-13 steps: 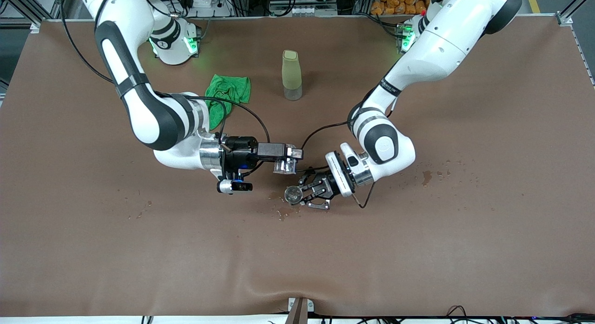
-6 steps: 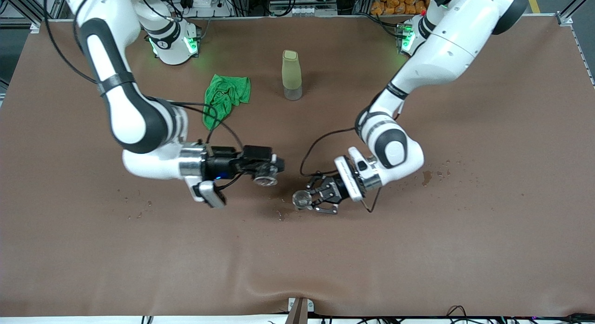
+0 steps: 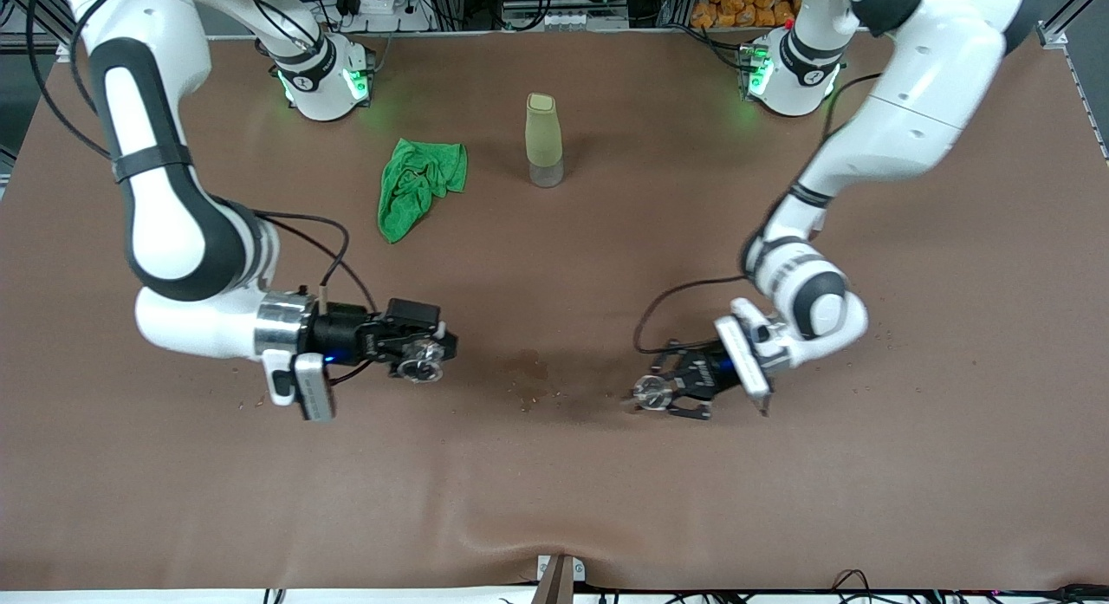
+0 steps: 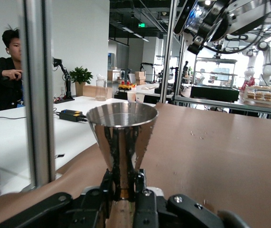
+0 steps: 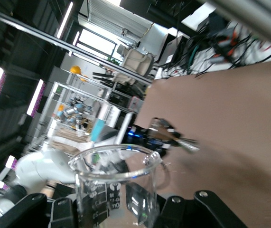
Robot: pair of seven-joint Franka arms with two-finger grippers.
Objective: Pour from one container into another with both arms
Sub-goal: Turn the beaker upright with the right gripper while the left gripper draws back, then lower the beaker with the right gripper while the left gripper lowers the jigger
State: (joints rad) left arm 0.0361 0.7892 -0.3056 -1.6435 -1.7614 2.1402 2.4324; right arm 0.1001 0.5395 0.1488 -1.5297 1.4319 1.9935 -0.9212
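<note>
My right gripper (image 3: 426, 360) is shut on the small clear glass cup (image 3: 422, 358), held tipped to one side over the table toward the right arm's end. In the right wrist view the cup (image 5: 114, 183) shows printed measuring marks, with black fingers on both sides of it. Toward the left arm's end, my left gripper (image 3: 656, 393) is shut on the silver metal jigger (image 3: 647, 392). The left wrist view shows the jigger (image 4: 122, 135) upright, its narrow waist clamped between the fingers (image 4: 144, 199). The two containers are well apart.
A tall pale olive-green bottle (image 3: 544, 140) stands mid-table near the robots' bases, with a crumpled green cloth (image 3: 420, 184) beside it. A wet stain (image 3: 528, 366) with small drops marks the brown table cover (image 3: 554, 483) between the grippers.
Both arms have swung apart toward their own ends of the table. The cup was tipped just above the jigger; it is still tipped but now far from it.
</note>
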